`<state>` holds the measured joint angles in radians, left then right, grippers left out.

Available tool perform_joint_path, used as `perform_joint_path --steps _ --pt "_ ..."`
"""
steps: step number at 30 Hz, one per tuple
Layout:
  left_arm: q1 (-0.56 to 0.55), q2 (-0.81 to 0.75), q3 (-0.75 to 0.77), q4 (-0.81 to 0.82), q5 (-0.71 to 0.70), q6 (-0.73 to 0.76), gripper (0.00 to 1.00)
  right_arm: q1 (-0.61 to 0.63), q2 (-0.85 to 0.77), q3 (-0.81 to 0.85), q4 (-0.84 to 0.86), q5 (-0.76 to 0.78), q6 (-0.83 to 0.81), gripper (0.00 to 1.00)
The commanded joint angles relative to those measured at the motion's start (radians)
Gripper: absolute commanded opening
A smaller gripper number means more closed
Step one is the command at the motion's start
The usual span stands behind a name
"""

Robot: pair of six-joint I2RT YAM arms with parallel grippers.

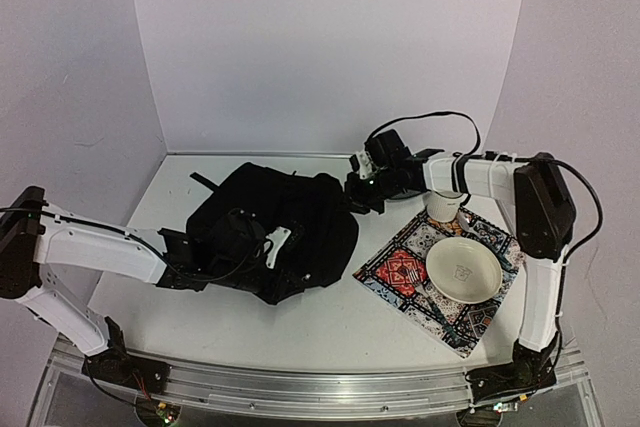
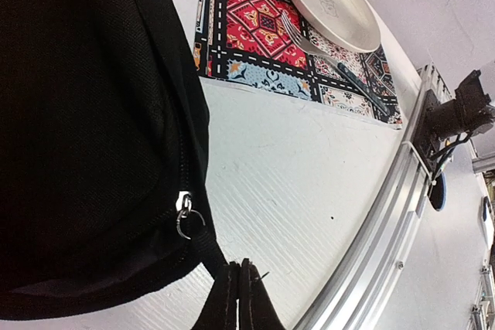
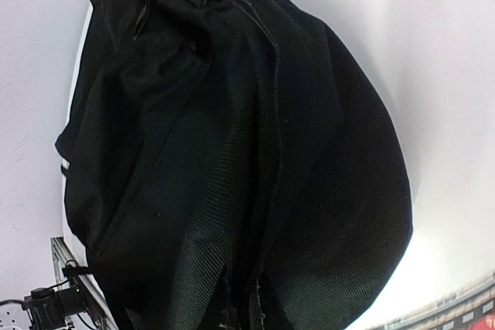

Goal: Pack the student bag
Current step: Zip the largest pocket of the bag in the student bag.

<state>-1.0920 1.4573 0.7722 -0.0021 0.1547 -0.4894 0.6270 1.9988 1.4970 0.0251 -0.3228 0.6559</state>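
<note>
The student bag (image 1: 290, 222) is a large soft black backpack lying in the middle of the table. My left gripper (image 1: 268, 255) reaches in at its near side. In the left wrist view that gripper (image 2: 240, 293) is shut on a short black pull strap (image 2: 207, 249), which hangs from the zip's metal ring (image 2: 186, 220) at the bag's edge (image 2: 93, 129). My right gripper (image 1: 357, 192) is at the bag's far right edge. In its wrist view the right gripper (image 3: 259, 311) is shut on a fold of the black fabric (image 3: 232, 129) along the zip seam.
A patterned placemat (image 1: 400, 272) lies to the right of the bag, with a white plate (image 1: 463, 269) and a fork (image 1: 440, 309) on it and a mug (image 1: 445, 205) behind it. In the left wrist view the plate (image 2: 331, 1), the fork (image 2: 309, 40) and the table's metal front rail (image 2: 387, 214) show.
</note>
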Motion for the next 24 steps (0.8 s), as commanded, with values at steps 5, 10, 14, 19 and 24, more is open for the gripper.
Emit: perform_joint_path --steps 5,10,14,19,24 --pt "-0.022 0.073 0.114 -0.014 -0.027 -0.007 0.0 0.016 -0.045 -0.017 0.035 0.004 0.016 0.34" --pt "-0.022 0.118 0.159 -0.005 -0.03 0.008 0.0 0.077 -0.208 -0.225 0.097 0.047 0.103 0.54" --pt "-0.022 0.122 0.169 -0.002 -0.012 0.015 0.0 0.136 -0.285 -0.381 0.193 0.082 0.195 0.56" --pt "-0.022 0.12 0.176 -0.002 0.004 0.019 0.0 0.205 -0.275 -0.448 0.312 0.076 0.296 0.56" --pt "-0.022 0.104 0.165 -0.002 -0.004 0.023 0.0 0.229 -0.216 -0.43 0.329 0.091 0.317 0.53"
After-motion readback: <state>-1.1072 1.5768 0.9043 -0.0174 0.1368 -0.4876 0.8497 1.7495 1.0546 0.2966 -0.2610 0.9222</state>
